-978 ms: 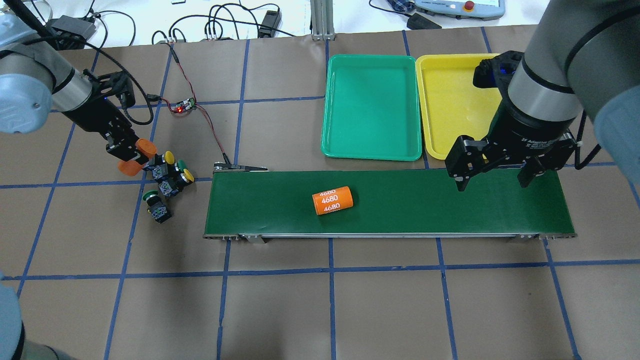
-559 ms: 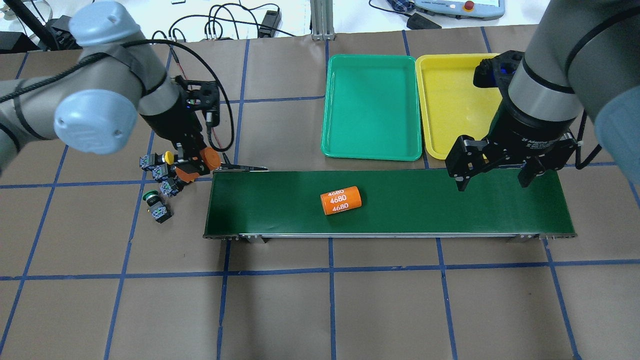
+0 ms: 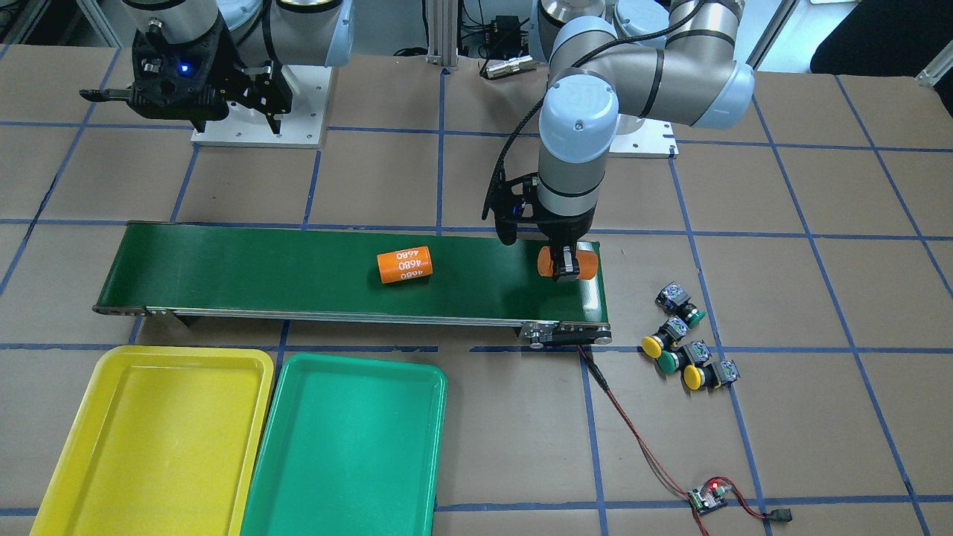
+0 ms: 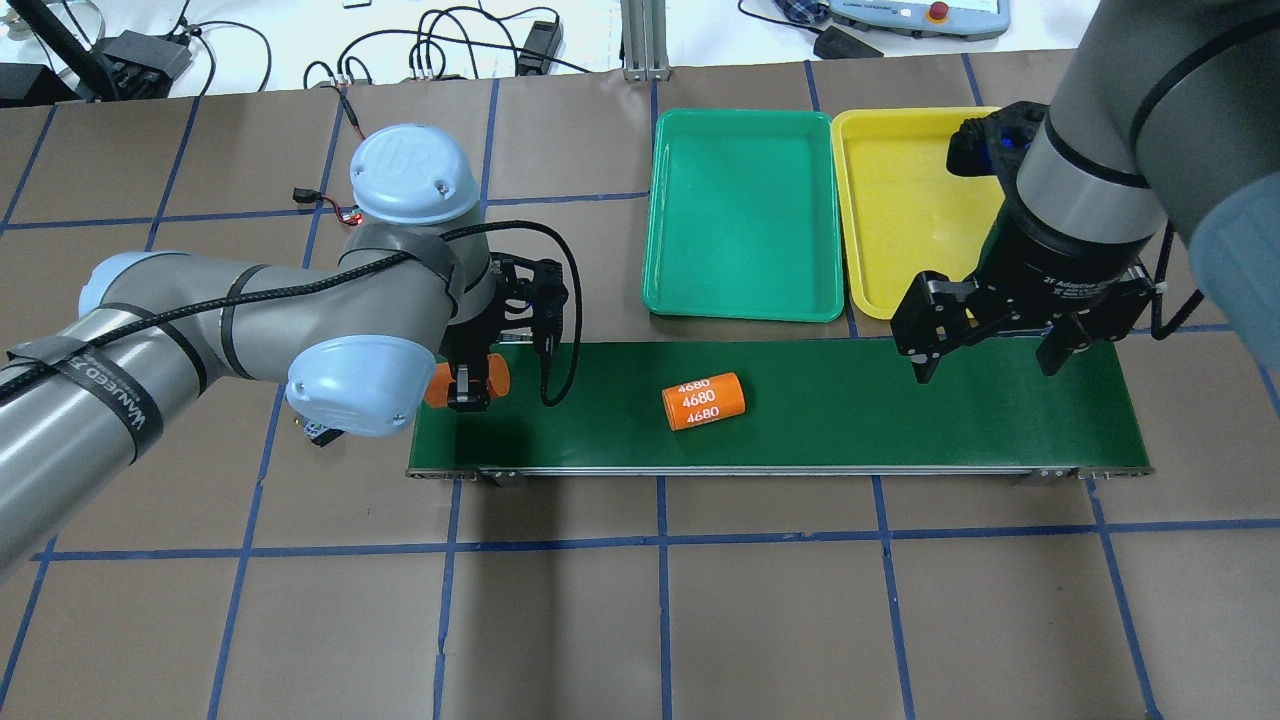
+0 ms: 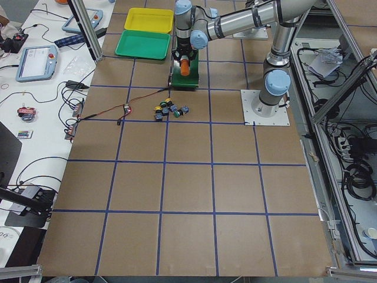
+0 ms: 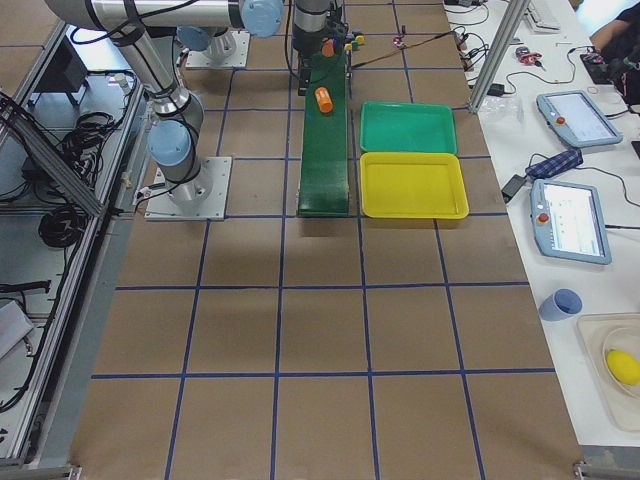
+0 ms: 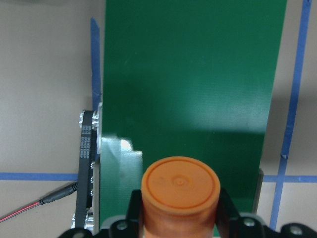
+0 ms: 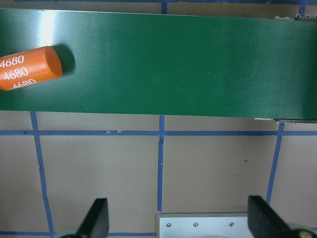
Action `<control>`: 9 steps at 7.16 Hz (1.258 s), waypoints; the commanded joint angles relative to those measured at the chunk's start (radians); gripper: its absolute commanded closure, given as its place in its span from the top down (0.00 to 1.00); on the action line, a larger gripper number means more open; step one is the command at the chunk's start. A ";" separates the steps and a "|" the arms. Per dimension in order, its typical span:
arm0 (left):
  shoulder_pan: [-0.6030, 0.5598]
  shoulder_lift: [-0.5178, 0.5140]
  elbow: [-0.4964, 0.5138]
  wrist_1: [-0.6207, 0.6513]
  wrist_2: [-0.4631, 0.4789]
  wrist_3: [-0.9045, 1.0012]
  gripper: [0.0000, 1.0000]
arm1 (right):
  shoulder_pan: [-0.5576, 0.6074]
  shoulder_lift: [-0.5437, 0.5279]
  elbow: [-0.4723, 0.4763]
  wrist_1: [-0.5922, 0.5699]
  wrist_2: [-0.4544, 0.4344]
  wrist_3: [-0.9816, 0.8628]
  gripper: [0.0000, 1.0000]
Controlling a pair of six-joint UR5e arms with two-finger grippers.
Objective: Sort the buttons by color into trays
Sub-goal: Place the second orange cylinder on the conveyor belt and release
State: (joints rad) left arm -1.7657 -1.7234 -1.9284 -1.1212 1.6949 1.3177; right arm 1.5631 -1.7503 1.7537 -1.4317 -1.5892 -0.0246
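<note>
- The brown table (image 4: 700, 620) has blue tape lines that make big squares.
- The long dark green belt (image 4: 900, 420) lies across the middle of the table.
- The yellow tray (image 3: 149, 439) and the green tray (image 3: 350, 447) lie side by side. They are just beside the belt, on the side away from the robot.
- The right gripper (image 4: 985, 370) hangs over the belt's end by the yellow tray. Its two fingers are spread wide and hold nothing.
- The left gripper (image 3: 567, 266) is over the other end of the belt. Its fingers are closed tight on an orange can (image 7: 180, 191).
- A second orange can (image 4: 704, 401) lies on its side near the middle of the belt, with "4680" on it.
- The four buttons sit close together on the table, just past the belt's end by the left gripper and well apart from the trays. They are a green button (image 3: 679, 304), a yellow button (image 3: 655, 344), another green button (image 3: 668, 361) and another yellow button (image 3: 696, 376).
</note>
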 commanded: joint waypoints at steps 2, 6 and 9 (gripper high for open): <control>-0.014 -0.039 -0.007 0.008 -0.006 -0.156 0.81 | 0.000 0.000 0.000 -0.001 0.000 0.000 1.00; 0.049 0.037 0.047 -0.037 -0.004 -0.127 1.00 | 0.000 0.000 0.001 0.000 0.000 0.000 1.00; 0.450 0.036 0.043 -0.062 -0.116 -0.173 1.00 | 0.000 0.000 0.001 0.000 0.000 0.000 1.00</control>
State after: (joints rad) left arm -1.4839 -1.6774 -1.8862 -1.1995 1.5986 1.1926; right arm 1.5631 -1.7502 1.7548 -1.4312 -1.5892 -0.0245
